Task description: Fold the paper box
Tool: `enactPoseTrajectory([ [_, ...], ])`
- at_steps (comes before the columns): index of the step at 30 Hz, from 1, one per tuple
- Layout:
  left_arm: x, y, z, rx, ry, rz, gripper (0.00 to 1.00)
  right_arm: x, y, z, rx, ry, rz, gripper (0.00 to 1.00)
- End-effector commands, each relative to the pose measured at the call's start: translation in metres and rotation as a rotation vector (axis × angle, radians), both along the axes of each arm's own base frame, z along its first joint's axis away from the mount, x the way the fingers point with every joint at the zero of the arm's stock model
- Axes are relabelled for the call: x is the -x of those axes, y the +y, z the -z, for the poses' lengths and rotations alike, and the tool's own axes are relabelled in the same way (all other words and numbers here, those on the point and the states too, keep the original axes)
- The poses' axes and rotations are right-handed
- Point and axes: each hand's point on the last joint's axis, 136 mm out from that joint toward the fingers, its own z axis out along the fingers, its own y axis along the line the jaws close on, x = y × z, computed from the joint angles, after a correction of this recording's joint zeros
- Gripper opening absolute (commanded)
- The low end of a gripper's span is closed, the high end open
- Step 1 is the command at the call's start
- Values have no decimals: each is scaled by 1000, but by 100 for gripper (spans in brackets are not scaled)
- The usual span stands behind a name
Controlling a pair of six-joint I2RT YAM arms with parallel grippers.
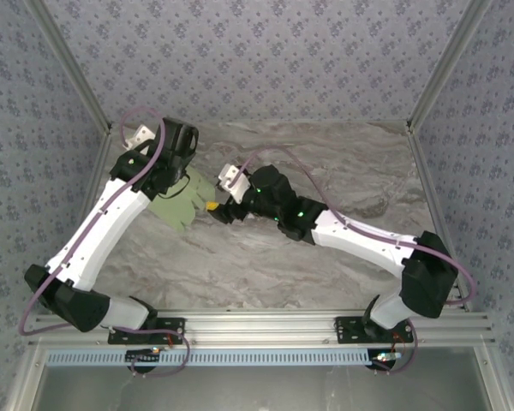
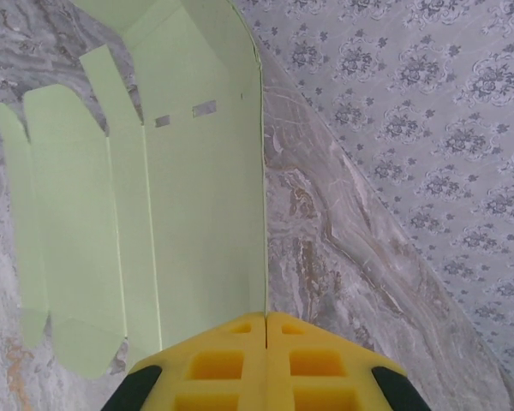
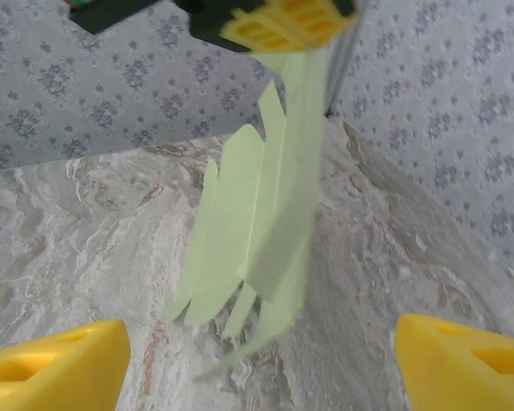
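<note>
The paper box (image 2: 197, 214) is a pale lime-green die-cut sheet with scalloped tabs, partly creased. My left gripper (image 2: 265, 318) is shut on one edge of it, and the sheet stretches away from the yellow fingers (image 2: 214, 364) over the table. From the right wrist the sheet (image 3: 257, 223) hangs down from the left gripper (image 3: 283, 21) at the top, its tabs well above the table. My right gripper (image 3: 261, 336) is open wide, the sheet's lower end ahead of it and touching neither finger. From above, the sheet (image 1: 178, 205) lies between the two arms, with the right gripper (image 1: 219, 210) just to its right.
The marbled grey table (image 1: 325, 257) is walled by patterned panels (image 1: 265, 60) at the back and sides. A metal frame post (image 1: 441, 64) stands at the back right corner. The left arm (image 1: 103, 231) and right arm (image 1: 360, 235) reach in from the near edge.
</note>
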Motion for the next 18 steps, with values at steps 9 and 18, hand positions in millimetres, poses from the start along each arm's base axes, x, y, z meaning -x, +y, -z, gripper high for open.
enactPoseTrajectory([
  [9, 10, -4, -21, 70, -38, 8, 0, -28, 31, -21, -8, -177, 37, 64],
  [18, 12, 1, -28, 77, -64, -6, 0, -39, 26, -20, -9, -198, 99, 13],
])
